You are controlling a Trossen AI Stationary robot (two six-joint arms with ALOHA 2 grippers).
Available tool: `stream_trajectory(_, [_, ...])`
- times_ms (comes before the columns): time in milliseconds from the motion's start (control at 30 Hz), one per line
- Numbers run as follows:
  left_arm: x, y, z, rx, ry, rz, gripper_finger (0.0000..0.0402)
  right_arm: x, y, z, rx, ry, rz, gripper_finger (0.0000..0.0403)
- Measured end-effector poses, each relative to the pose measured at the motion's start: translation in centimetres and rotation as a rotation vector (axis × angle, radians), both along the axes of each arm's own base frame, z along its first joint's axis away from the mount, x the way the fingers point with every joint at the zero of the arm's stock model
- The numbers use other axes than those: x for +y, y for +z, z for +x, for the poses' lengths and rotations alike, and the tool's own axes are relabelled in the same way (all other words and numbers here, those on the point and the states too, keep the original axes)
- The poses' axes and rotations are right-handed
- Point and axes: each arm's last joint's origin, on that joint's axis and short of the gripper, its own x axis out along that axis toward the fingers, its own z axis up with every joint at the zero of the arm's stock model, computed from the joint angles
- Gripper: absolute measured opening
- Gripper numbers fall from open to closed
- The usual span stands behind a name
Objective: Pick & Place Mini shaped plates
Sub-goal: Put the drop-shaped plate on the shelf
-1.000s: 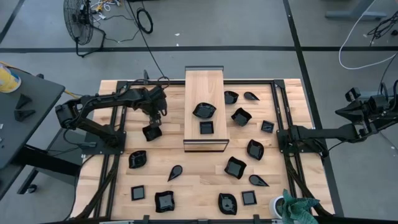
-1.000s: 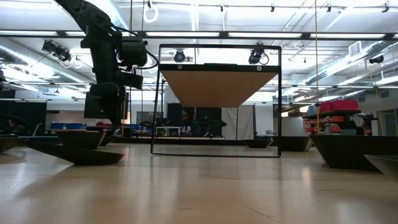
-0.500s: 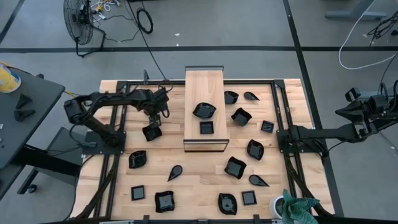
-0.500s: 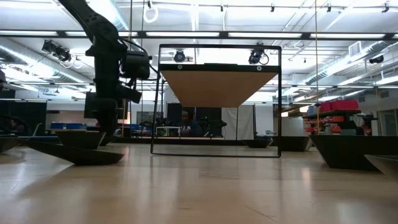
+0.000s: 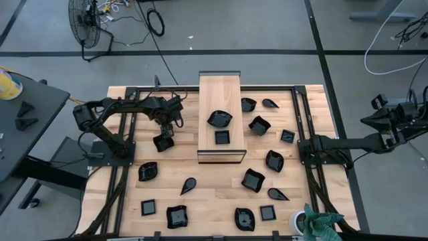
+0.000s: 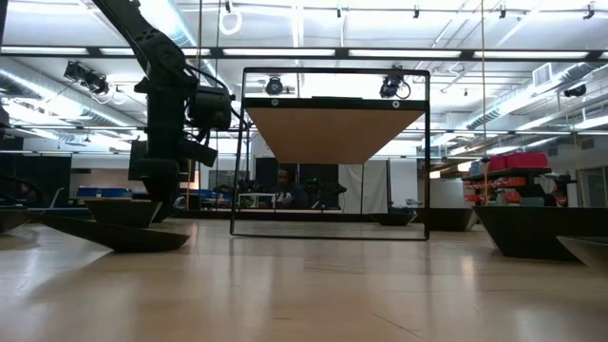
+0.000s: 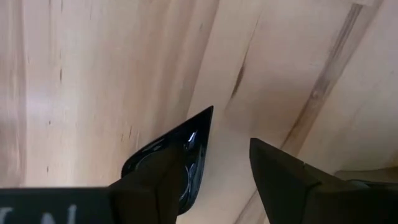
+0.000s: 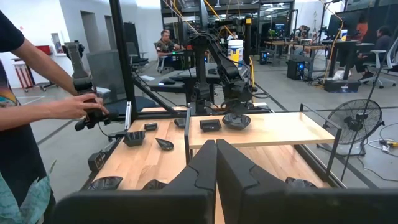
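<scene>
Several small glossy black mini shaped plates lie scattered flat on the wooden table (image 5: 134,201). Two more, a leaf-shaped one (image 5: 219,119) and a square one (image 5: 222,137), rest on the raised light wooden board (image 5: 219,90). My left gripper (image 5: 166,131) points steeply down, open, right over a squarish plate (image 5: 162,142) left of the board. In the left wrist view one finger (image 7: 158,180) stands over that plate (image 7: 196,140) and the other (image 7: 280,174) stands beyond its rim. My right gripper (image 8: 216,146) waits shut and level, high at the table's right side (image 5: 306,142). My left gripper comes at the squarish plate from above, one finger over the dish's hollow near a pointed corner (image 7: 206,118) and the other outside the rim. Whether either finger touches the plate I cannot tell. The plate lies flat on the table.
Black metal frame rails (image 5: 127,134) run along the table's left and right sides. A green plant in a white pot sits at the near right corner. In the right wrist view a person (image 8: 37,106) stands by the table's edge, a hand holding a device.
My left gripper has sunk toward the squarish plate and tipped more steeply downward. The plate has stayed where it was.
</scene>
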Motion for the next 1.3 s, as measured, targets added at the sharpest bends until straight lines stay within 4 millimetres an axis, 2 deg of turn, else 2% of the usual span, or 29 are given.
stream_trajectory(833, [0.0, 0.0, 0.1, -0.009, 0.027, 0.018, 0.0007, 0.0, 0.0, 0.0, 0.000, 0.000, 0.000, 0.0010])
stream_trajectory(1300, [-0.9, 0.3, 0.6, -0.026, 0.015, 0.017, 0.0002, 0.0, 0.0, 0.0, 0.000, 0.000, 0.000, 0.0010])
